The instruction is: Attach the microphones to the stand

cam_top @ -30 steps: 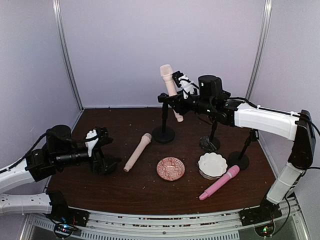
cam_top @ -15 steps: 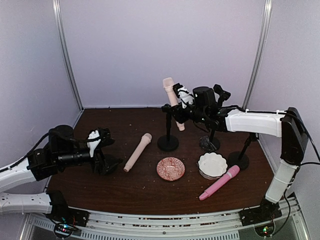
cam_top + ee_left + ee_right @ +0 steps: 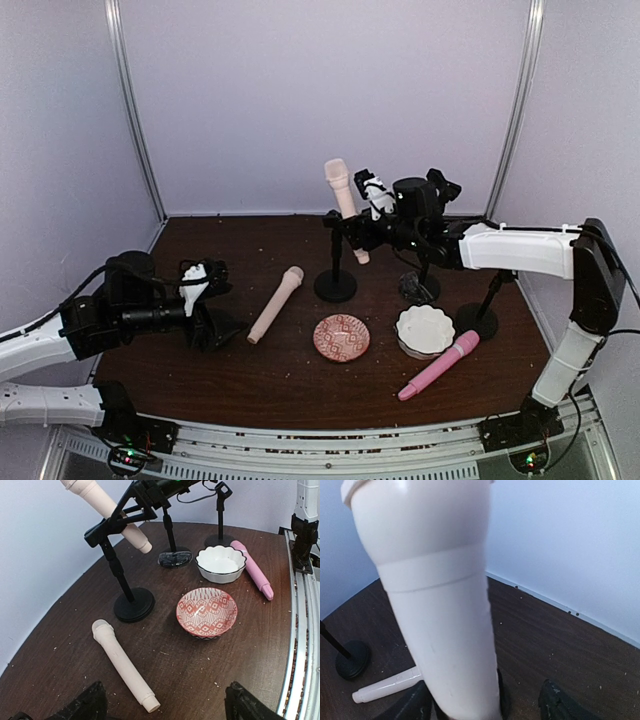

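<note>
Right gripper (image 3: 482, 707), jaws apart around the cream microphone (image 3: 440, 605) on its stand (image 3: 335, 286), apparently no grip.

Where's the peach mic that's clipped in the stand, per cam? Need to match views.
Top external: the peach microphone is upper centre, tilted in the clip of the stand.
Left wrist: top left, slanting, running off the top edge.
Right wrist: close up, filling the left foreground.
Shared landmark: the second peach microphone lying on the table, seen in all three views.
</note>
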